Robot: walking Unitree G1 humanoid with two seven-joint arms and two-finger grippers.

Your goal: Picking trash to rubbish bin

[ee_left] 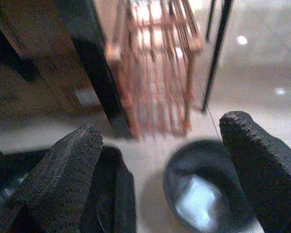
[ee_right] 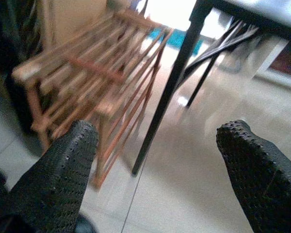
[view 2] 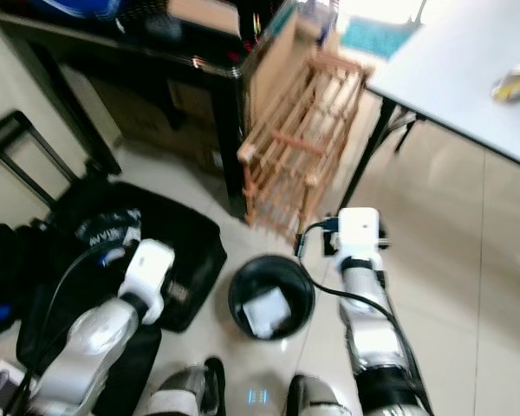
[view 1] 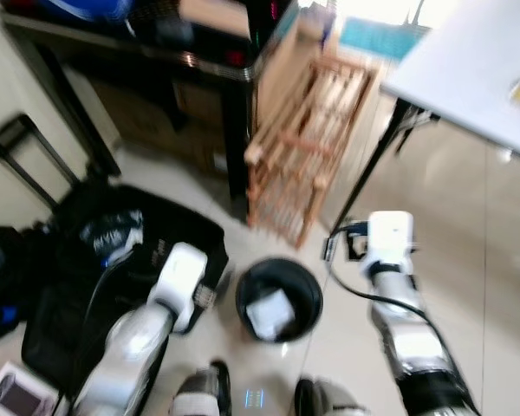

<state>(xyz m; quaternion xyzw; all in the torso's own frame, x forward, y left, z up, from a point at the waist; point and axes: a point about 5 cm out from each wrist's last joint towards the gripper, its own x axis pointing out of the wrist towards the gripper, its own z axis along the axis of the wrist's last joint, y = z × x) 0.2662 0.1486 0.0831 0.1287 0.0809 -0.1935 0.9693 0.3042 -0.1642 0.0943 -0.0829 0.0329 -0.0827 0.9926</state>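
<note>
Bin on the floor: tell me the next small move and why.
Probably turn away from the bin to look for more trash. A white piece of trash already lies inside it, and both the left hand and the right hand are open and hold nothing. A yellow item on the white table may be the next candidate, though it is too blurred to tell.

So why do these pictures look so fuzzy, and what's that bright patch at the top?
Left eye view: all soft with motion blur, the round black bin smeared; window light washes out the top. Left wrist view: the slatted wooden rack is streaked, the near black fingers sharper. Right wrist view: glare behind the black table leg.
</note>
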